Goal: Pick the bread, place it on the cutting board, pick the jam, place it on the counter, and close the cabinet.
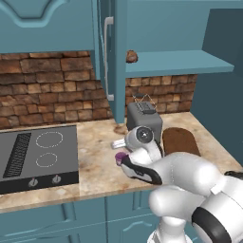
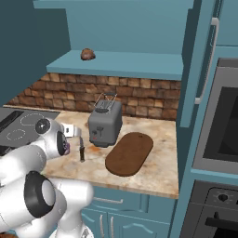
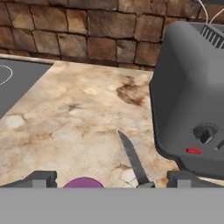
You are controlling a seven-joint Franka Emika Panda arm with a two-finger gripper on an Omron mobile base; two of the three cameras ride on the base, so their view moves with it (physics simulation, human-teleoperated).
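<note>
Jaws wide open, jar [image 3: 83,182] between them at hand view's bottom, above the tabletop [image 3: 74,127]. Base views add bread [image 2: 88,54] on the cabinet shelf [image 2: 139,62], upper frame.

We see evenly lit, rendered pictures, bright and sharp from edge to edge, with no blur or lens distortion. Light seems diffuse; shadows are soft, and the toaster [image 2: 105,123] casts only a faint dark patch on the table [image 2: 158,162]. The cabinet [image 2: 116,23] interior is dimmer toward its left wall. A mild sheen sits on the white arm [image 1: 190,185]; glare is otherwise slight.
</note>
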